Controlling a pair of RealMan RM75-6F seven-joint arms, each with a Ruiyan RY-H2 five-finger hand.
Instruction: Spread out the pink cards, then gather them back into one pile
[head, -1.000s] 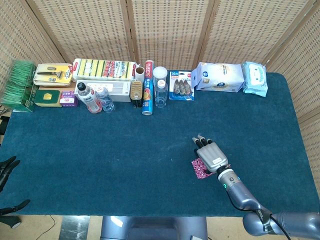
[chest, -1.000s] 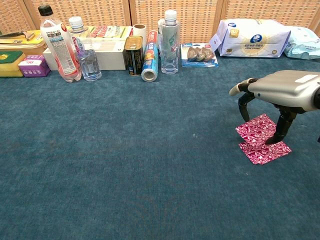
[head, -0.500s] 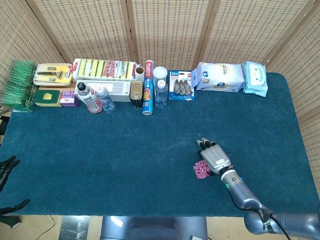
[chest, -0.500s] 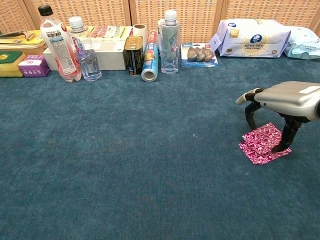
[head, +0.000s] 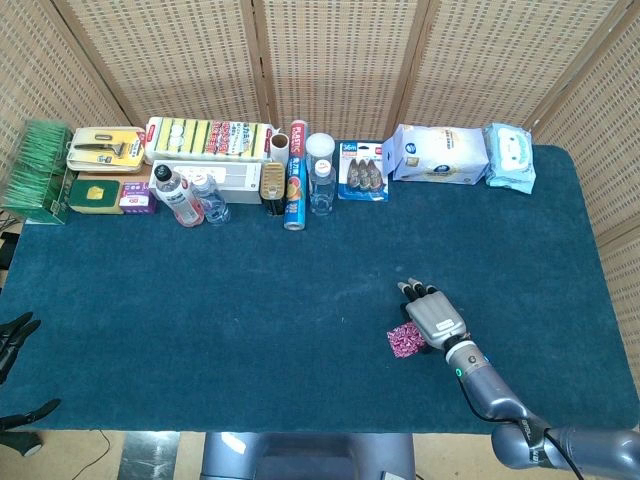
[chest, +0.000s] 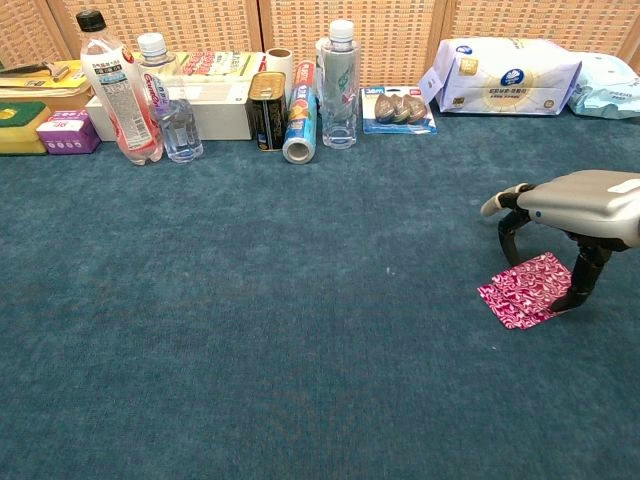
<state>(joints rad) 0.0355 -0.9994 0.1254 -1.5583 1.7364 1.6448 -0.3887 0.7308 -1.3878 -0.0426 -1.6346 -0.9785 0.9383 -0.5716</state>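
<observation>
Along the back edge of the desk (chest: 250, 380), from left to right, we see a green box (head: 35, 170), a razor pack (head: 104, 148), a purple box (chest: 68, 131), two clear plastic bottles (chest: 112, 90), a long sponge pack (head: 208, 139), a gold can (chest: 267, 110), a blue foil roll (chest: 300, 125), a taller clear bottle (chest: 340, 85), a blister pack (chest: 398, 108) and two soft wipe packs (chest: 510, 73). All of these stand well apart from the work area, and nothing lies between them and the cards.

The desk wears a blue-green carpet-like cloth. Behind it stands a woven cane screen (head: 330, 60).

At the far left edge of the head view we glimpse the dark fingers of the left robot hand (head: 12, 335), off the desk; it is wide open. The chest view does not show it.

The pink cards (chest: 528, 289), flat and patterned in magenta and white, lie in one close pile near the right front of the desk. The right robot hand (chest: 575, 215) arches over them with its fingers (chest: 580, 290) apart, their dark tips touching the pile from above; it still holds the upper card. The head view hides only an edge of the pile under the grey metal back of the right robot hand.
</observation>
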